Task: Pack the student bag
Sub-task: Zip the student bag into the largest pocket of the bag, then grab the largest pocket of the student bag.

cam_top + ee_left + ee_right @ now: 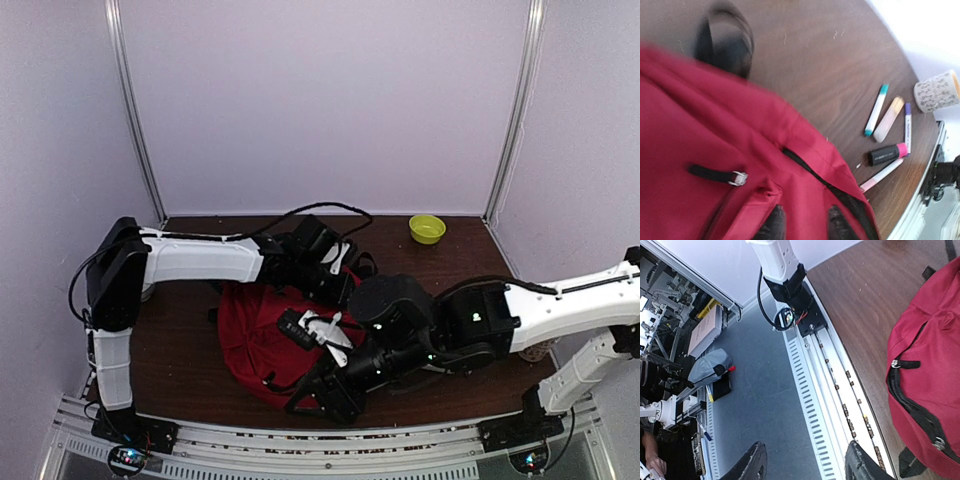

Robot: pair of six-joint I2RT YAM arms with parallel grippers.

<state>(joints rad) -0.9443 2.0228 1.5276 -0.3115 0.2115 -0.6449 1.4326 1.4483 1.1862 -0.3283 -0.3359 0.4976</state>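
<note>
Two end effectors are in view, and both stand open with nothing held. The left end effector (805,226) has its fingers (774,225) apart just over the red fabric. The right end effector (805,465) is spread wide and looks past the edge of the table (865,295) toward the floor. The bag (250,330) lies flat in the middle of the table, between the two arms, with its loop (725,40) resting on the wood. Its zipper (830,187) looks mostly closed where we can see it, so we judge that the step in hand is to open the bag before anything goes in. To do this well, we would let the left side pinch a fold of fabric close beside the zipper and hold it taut, because otherwise the soft cloth will bunch up and follow the slider. The right side should turn toward the bag and take the pull tab (907,363), not the cloth, and then draw along the line of the teeth. The pens (876,110) and the cup (936,91) are on the table near the bag but apart from it, and we should take care not to sweep them with an arm.
</note>
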